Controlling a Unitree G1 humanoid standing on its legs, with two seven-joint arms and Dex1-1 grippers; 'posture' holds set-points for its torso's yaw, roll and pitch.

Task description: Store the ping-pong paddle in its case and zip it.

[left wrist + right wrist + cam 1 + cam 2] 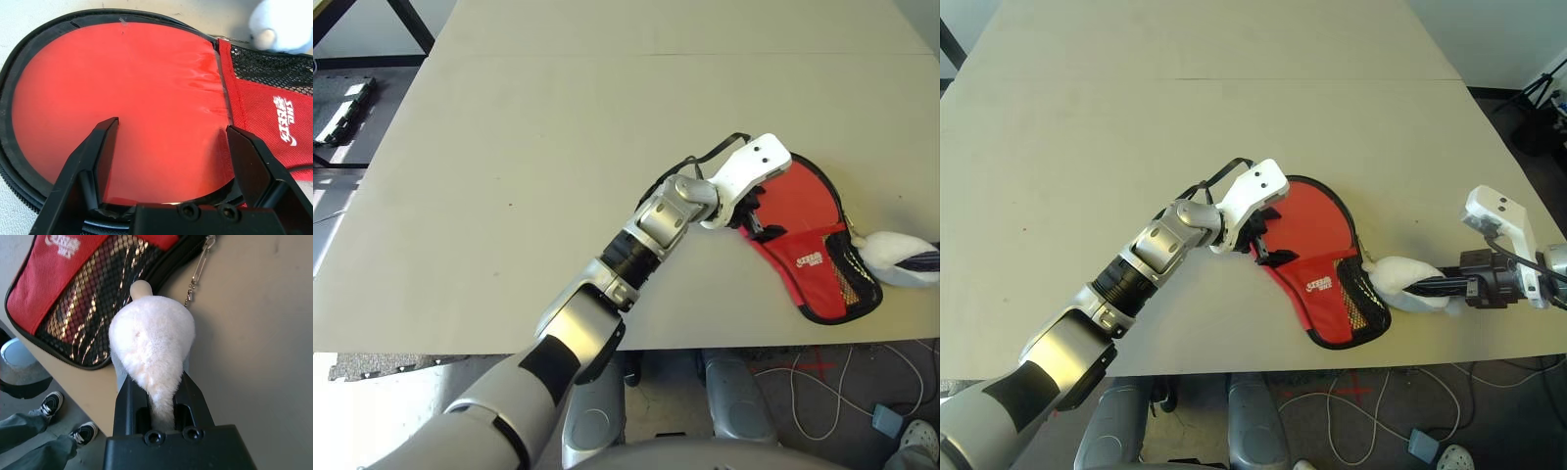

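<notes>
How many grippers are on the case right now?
1: the left gripper, open over the paddle in the case. The right gripper pinches the plush charm beside it.

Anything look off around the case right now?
One oddity: the right gripper is shut on the plush charm, not a zipper pull. The case lies near the table edge, unzipped over the paddle. Left gripper is open above it.
</notes>
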